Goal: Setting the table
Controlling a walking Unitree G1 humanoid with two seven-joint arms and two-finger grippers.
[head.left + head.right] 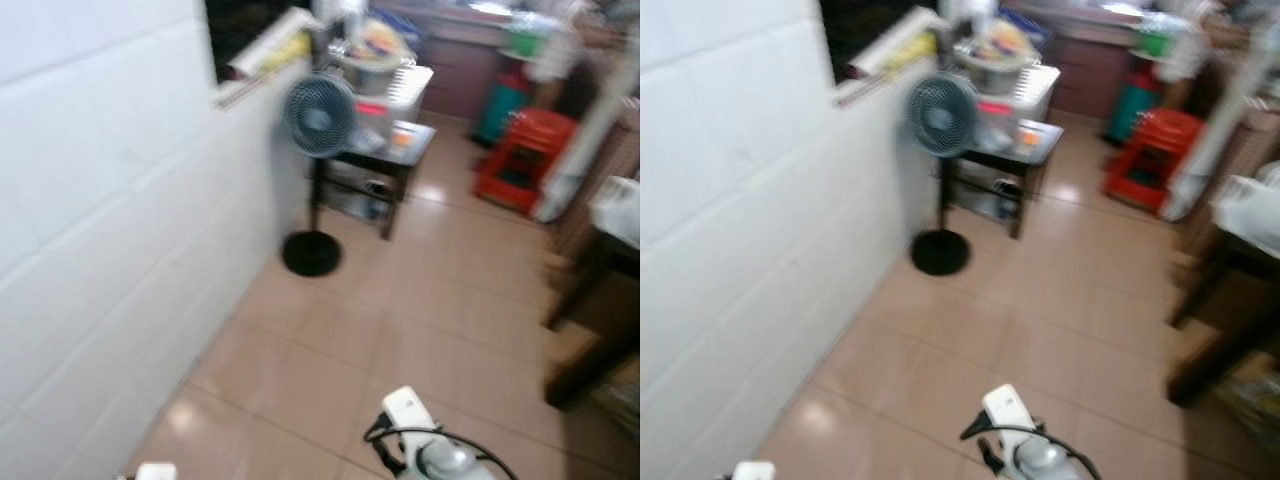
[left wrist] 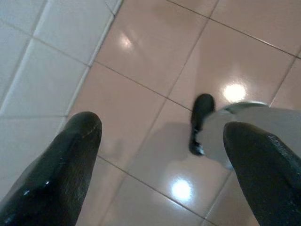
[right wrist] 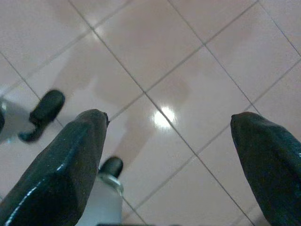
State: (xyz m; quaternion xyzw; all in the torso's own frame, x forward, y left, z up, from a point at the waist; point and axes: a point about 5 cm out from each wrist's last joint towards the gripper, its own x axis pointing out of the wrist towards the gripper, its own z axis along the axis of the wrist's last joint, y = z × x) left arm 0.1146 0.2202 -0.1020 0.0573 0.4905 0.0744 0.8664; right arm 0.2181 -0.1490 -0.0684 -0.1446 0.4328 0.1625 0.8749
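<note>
Item: corridor transit, blurred. I am carrying nothing; left jaws (image 2: 160,165) and right jaws (image 3: 169,165) are both hanging spread over glossy pink floor (image 3: 197,94) tiles.

Risks, as I judge them: slipping on the shiny tiles; clipping the round-based fan (image 1: 318,118) far ahead of the jaws.

Tableware: I am guessing the cluttered dark desk (image 1: 405,150) behind the fan; too blurred to confirm.
</note>
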